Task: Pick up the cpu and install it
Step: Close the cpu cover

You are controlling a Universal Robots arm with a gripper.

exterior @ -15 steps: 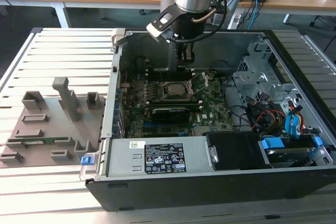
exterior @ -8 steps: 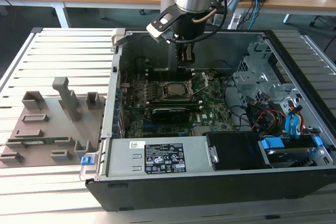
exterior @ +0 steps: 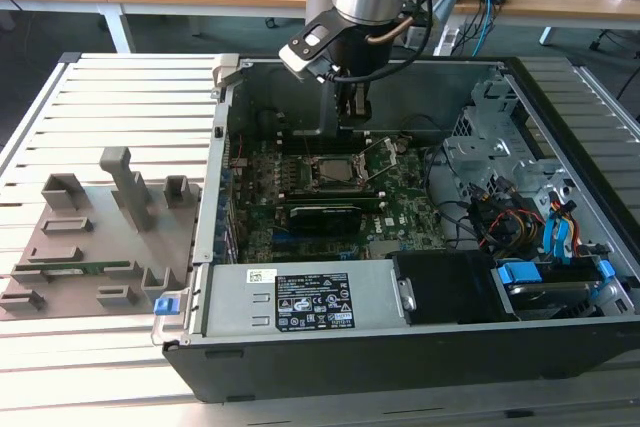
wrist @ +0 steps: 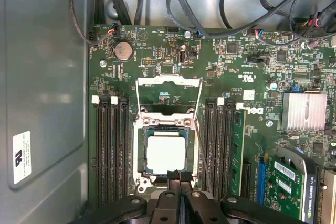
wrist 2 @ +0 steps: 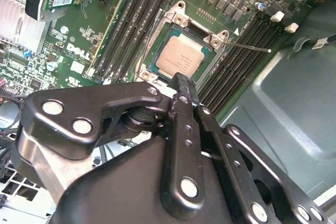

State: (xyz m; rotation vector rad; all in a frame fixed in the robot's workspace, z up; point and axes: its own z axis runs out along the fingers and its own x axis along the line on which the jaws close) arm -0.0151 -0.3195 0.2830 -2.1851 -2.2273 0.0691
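The cpu (wrist: 166, 153), a small silvery square with a pale rim, lies flat in the open socket frame (wrist: 142, 153) on the green motherboard (wrist: 252, 82). It is also visible in the second wrist view (wrist 2: 180, 57) and, small, in the exterior view (exterior: 327, 170). My gripper (wrist: 179, 174) hovers just above one edge of the chip, its two black fingers pressed together with nothing between them. In the exterior view the gripper (exterior: 352, 117) hangs inside the computer case, a little behind the socket.
The socket's metal bracket (wrist: 169, 81) stands flipped open, its thin lever (wrist 2: 252, 47) swung out. Black memory slots (wrist: 111, 150) flank the socket. A long black card (exterior: 325, 215), a heatsink (wrist: 303, 111), cables (exterior: 500, 217) and the case walls (exterior: 215, 177) surround the work area. A grey fixture tray (exterior: 95, 237) lies at the exterior view's left.
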